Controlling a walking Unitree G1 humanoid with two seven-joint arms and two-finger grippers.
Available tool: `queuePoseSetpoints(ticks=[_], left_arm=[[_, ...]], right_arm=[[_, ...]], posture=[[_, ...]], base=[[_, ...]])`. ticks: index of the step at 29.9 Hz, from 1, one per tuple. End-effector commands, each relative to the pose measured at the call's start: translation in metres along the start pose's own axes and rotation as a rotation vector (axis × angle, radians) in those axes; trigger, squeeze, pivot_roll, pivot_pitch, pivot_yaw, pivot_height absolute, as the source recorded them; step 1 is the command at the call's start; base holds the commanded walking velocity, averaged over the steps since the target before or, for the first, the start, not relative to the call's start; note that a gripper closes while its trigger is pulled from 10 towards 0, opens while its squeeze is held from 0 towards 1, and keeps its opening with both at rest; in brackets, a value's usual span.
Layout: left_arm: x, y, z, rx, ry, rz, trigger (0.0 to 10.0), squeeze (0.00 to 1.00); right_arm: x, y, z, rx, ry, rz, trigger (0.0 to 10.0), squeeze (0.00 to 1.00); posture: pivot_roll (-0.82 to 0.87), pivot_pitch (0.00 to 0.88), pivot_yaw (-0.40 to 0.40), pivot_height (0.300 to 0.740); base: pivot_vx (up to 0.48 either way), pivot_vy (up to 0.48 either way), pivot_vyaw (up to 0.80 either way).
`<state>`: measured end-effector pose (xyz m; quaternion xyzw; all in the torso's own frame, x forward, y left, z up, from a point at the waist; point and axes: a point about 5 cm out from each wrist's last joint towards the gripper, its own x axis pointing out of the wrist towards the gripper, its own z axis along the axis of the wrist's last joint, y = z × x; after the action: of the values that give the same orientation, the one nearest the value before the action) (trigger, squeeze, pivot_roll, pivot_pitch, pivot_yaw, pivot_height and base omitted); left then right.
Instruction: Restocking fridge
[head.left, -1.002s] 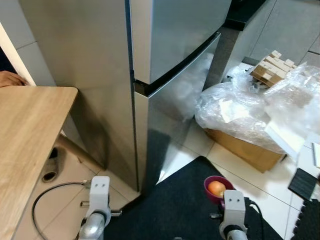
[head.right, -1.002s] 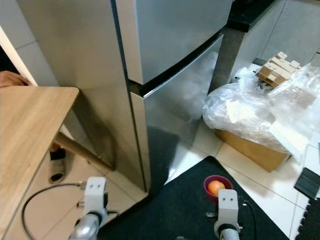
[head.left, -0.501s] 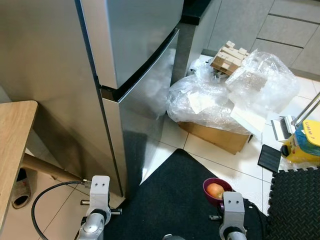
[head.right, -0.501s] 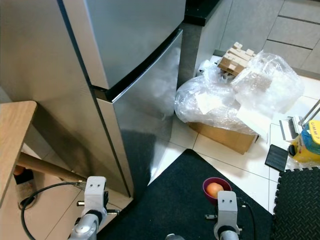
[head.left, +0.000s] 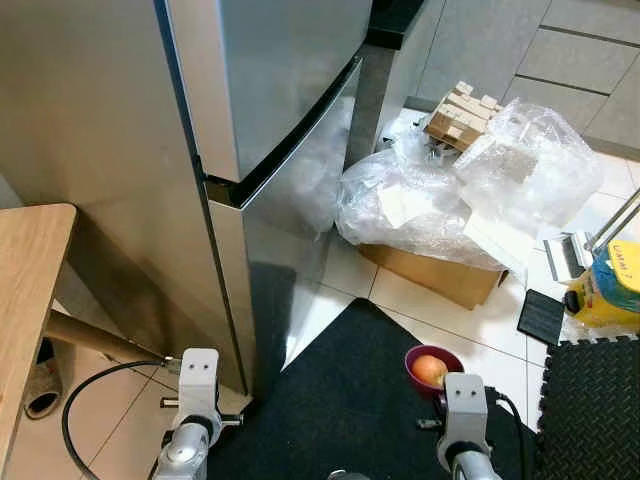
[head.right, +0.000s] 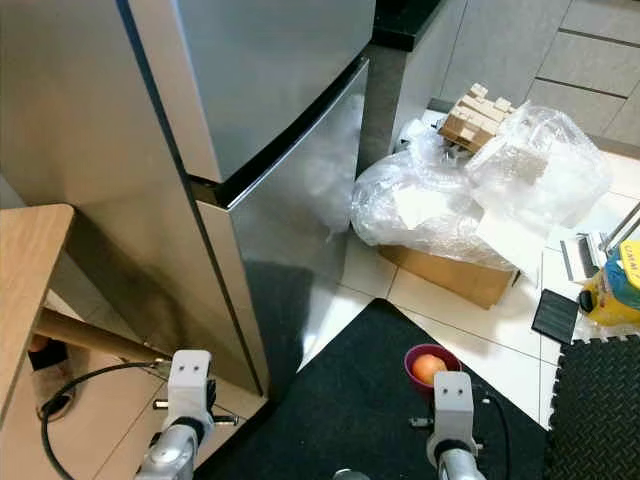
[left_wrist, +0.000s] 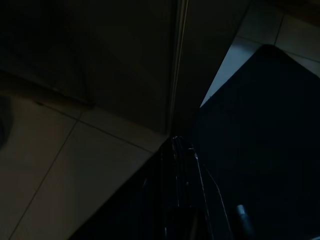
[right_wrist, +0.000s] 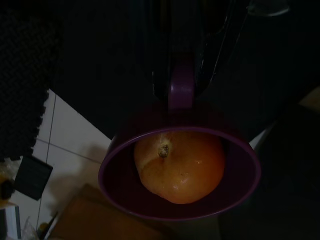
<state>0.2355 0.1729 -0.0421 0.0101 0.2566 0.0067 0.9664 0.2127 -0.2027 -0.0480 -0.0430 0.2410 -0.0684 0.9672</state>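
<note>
The steel fridge (head.left: 270, 100) stands ahead and to my left, both doors shut, with a dark gap between the upper and lower door. My right gripper (right_wrist: 181, 85) is shut on the handle of a purple cup (right_wrist: 235, 192) that holds a tomato (right_wrist: 180, 165). In the left eye view the cup (head.left: 414, 356) hangs low over the black mat, just ahead of my right wrist (head.left: 462, 400). My left arm (head.left: 195, 395) hangs low by the fridge's corner. Its gripper (left_wrist: 177, 190) points at the floor beside the fridge base in a very dark picture.
A wooden table (head.left: 25, 290) juts in at the left, with a slipper (head.left: 42, 365) on the tiles beneath. A black mat (head.left: 350, 400) lies underfoot. A cardboard box (head.left: 440, 280) under plastic wrap (head.left: 450, 195), wooden blocks (head.left: 460, 110) and a yellow device (head.left: 610, 290) stand to the right.
The camera has swung right: the table has slid toward the left edge and the yellow device and foam mat came into view. The cup stays in my right gripper.
</note>
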Motion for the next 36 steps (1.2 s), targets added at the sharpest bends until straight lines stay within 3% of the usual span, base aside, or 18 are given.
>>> queuePoseSetpoints(ticks=[1, 27, 32, 36], left_arm=[[-0.001, 0.000, -0.003, 0.006, 0.021, -0.001, 10.0, 0.00], [0.003, 0.007, 0.004, 0.031, 0.009, 0.000, 10.0, 0.00], [0.001, 0.010, 0.003, -0.002, -0.014, 0.034, 10.0, 0.00], [-0.001, 0.009, 0.003, -0.022, -0.025, 0.049, 10.0, 0.00]], right_arm=[[0.001, -0.005, 0.000, -0.009, 0.006, -0.013, 10.0, 0.00], [0.008, -0.001, 0.012, -0.001, -0.015, -0.008, 10.0, 0.00], [0.007, 0.004, 0.010, 0.002, -0.009, 0.016, 10.0, 0.00], [0.006, 0.005, 0.007, -0.010, -0.003, 0.030, 10.0, 0.00]], posture=[[-0.17, 0.062, -0.003, 0.731], [-0.13, 0.049, 0.010, 0.731], [-0.06, 0.078, -0.058, 0.731], [-0.05, 0.084, -0.069, 0.731]], base=[[0.000, 0.000, 0.00], [0.000, 0.000, 0.00], [0.000, 0.000, 0.00], [0.000, 0.000, 0.00]])
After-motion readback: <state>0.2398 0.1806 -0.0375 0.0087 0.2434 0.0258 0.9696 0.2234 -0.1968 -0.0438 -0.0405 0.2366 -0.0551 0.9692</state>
